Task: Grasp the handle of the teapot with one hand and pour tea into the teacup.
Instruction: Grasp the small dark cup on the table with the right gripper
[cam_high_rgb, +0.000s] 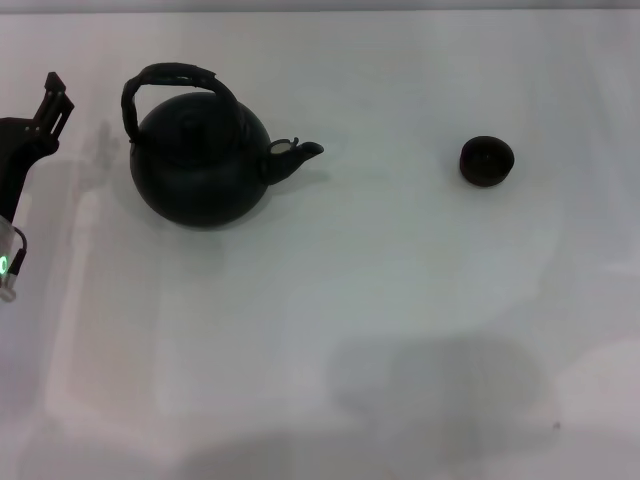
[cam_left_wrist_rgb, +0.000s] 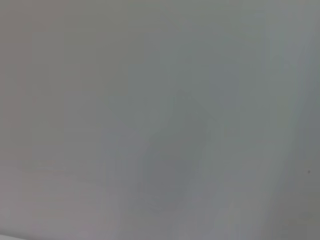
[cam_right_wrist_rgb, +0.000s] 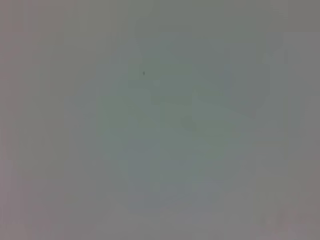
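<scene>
The round matte black teapot (cam_high_rgb: 198, 160) stands upright on the white table at the left in the head view, its short spout (cam_high_rgb: 298, 153) pointing right. Its arched black handle (cam_high_rgb: 172, 82) spans the top. The small dark teacup (cam_high_rgb: 487, 160) sits well to the right of the spout, apart from it. My left gripper (cam_high_rgb: 52, 103) is at the far left edge, left of the teapot and not touching it. My right gripper is out of view. Both wrist views show only bare table surface.
The white table (cam_high_rgb: 350, 300) stretches across the whole head view. A soft shadow lies on it at the lower middle (cam_high_rgb: 440, 385). Nothing else stands on the table.
</scene>
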